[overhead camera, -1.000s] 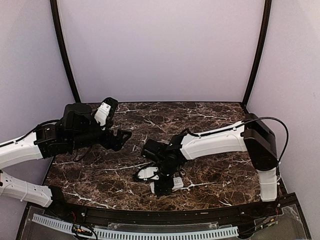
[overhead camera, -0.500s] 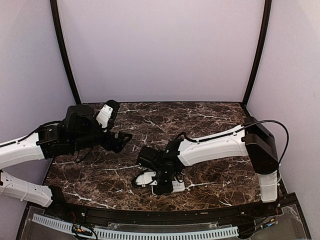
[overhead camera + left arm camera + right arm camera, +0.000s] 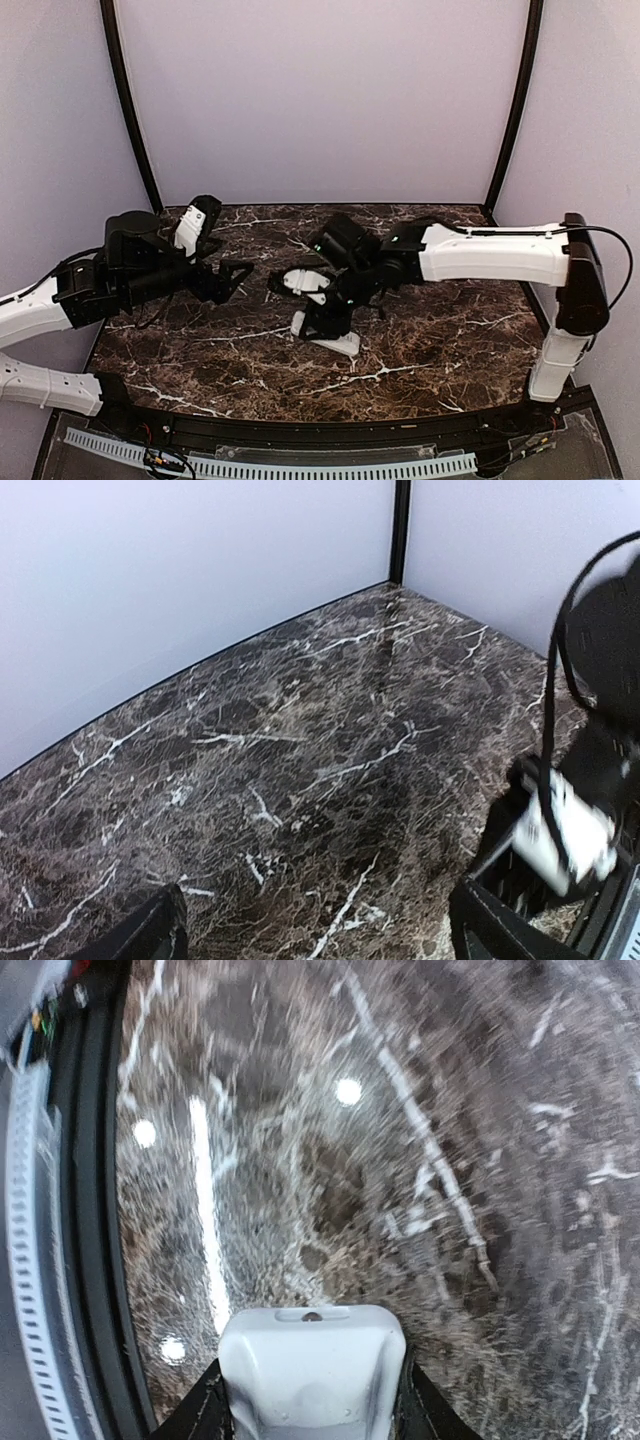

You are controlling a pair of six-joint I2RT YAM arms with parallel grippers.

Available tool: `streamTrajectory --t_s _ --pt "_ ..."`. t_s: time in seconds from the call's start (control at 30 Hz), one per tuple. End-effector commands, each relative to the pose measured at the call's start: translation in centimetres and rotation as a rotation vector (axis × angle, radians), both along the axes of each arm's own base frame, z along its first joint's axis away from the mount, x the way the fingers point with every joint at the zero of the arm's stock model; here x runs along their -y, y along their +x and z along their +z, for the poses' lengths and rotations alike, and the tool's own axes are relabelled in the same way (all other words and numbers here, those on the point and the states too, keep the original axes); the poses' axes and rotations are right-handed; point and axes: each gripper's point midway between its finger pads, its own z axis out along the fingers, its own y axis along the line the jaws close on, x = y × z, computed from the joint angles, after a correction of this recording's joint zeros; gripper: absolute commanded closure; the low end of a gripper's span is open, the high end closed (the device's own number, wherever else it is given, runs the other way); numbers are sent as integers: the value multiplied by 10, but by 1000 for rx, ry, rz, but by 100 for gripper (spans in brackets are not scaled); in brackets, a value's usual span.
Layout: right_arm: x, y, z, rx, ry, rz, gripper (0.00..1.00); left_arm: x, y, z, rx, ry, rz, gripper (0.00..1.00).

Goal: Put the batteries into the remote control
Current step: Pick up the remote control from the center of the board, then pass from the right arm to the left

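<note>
Between your right gripper's [image 3: 314,1410] black fingers [image 3: 205,1412] sits the remote control [image 3: 312,1355]. You see its end only: smooth white plastic, rounded corners, a small notch at the top edge. Both fingers press its sides, so the grip is closed on it at a middling width. From above, the same white slab [image 3: 340,345] pokes out below the fingertips, toward the near edge. You can't tell whether it rests on the table or hangs just over it. Past the fingers lies the table [image 3: 420,1160], dark brown marble with white veins, glossy, with round light glints, all blurred in the wrist view.

Your left gripper [image 3: 320,935] stands wide, gripping nothing. One matte black finger [image 3: 150,935] shows at the lower left, the other at the lower right, with bare veined marble between them. To the right of those fingers there's a blurred white block [image 3: 565,825] among black parts and a black cable. You can't tell what it is.

From above, the left gripper [image 3: 235,272] sits well apart from the remote control, off to its left. Beyond both fingers are plain pale lilac walls [image 3: 320,100] and thin black corner posts [image 3: 128,100].
</note>
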Motion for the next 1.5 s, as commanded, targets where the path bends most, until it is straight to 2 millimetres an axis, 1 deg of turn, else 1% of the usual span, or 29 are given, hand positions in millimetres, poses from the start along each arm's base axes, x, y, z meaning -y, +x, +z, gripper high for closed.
streamTrajectory --t_s 0.0,0.03,0.07,0.1,0.17,0.2,0.23,0.37,0.43,0.47,0.5,0.53,0.6,0.7,0.73,0.87,0.9,1.03,1.1,1.13,1.17,1.2,1.23,1.27,1.3,1.33,1.37,1.4,1.47 --pt "-14 23 114 -106 453 -130 66 17 -24 39 110 -121 -188 14" --pt "-14 27 131 -129 536 -148 66 24 -34 39 107 -144 -259 14" --pt "-12 30 150 -148 617 -159 66 27 -39 51 140 -186 -290 15" --pt "-9 33 164 -161 685 -178 66 34 -48 51 138 -205 -351 15" --pt "-3 41 190 -176 816 -208 68 45 -60 59 147 -245 -448 15" --pt "-3 43 208 -172 896 -204 68 52 -62 59 139 -257 -478 15" --pt "-1 43 219 -179 948 -201 68 61 -67 59 118 -264 -532 15" --pt "2 37 254 -201 1094 -164 68 82 -77 73 82 -328 -643 12" --pt "2 33 264 -212 1132 -136 68 90 -76 78 70 -362 -660 8" --pt "2 31 269 -211 1145 -119 68 91 -75 86 79 -395 -661 7" --pt "3 29 272 -213 1154 -107 68 93 -74 88 78 -407 -661 5" --pt "3 27 274 -214 1162 -98 68 94 -75 95 87 -432 -668 5" --pt "5 22 278 -216 1178 -72 69 97 -70 97 82 -441 -655 4" --pt "6 17 282 -222 1187 -46 69 103 -59 93 46 -441 -616 6" --pt "6 17 282 -223 1187 -45 69 104 -59 96 41 -448 -617 6" --pt "6 15 282 -227 1190 -35 69 115 -57 96 2 -474 -639 12" --pt "6 15 283 -227 1192 -31 69 117 -55 93 -9 -473 -635 15" --pt "7 12 284 -227 1194 -21 70 121 -49 97 -10 -480 -619 25" --pt "7 12 284 -228 1193 -18 70 121 -47 98 -3 -478 -611 33" --pt "8 11 284 -227 1193 -18 70 121 -46 97 -3 -477 -604 41" --pt "8 12 284 -226 1193 -19 70 121 -45 97 -3 -475 -601 45" --pt "8 12 283 -226 1191 -20 70 121 -45 97 -3 -474 -600 54" --pt "8 12 283 -223 1189 -22 70 121 -45 96 -6 -474 -602 59" --pt "7 13 283 -221 1189 -23 70 121 -45 95 -7 -475 -602 67" --pt "7 13 281 -221 1186 -27 70 121 -45 94 -10 -476 -601 72" --pt "7 14 281 -219 1183 -32 70 121 -45 94 -11 -477 -600 80" --pt "7 16 280 -215 1180 -44 68 120 -45 93 -15 -476 -594 84" --pt "7 18 277 -212 1172 -62 63 120 -44 91 -25 -473 -587 91" --pt "9 29 272 -196 1147 -141 41 118 -40 83 -54 -461 -548 99"
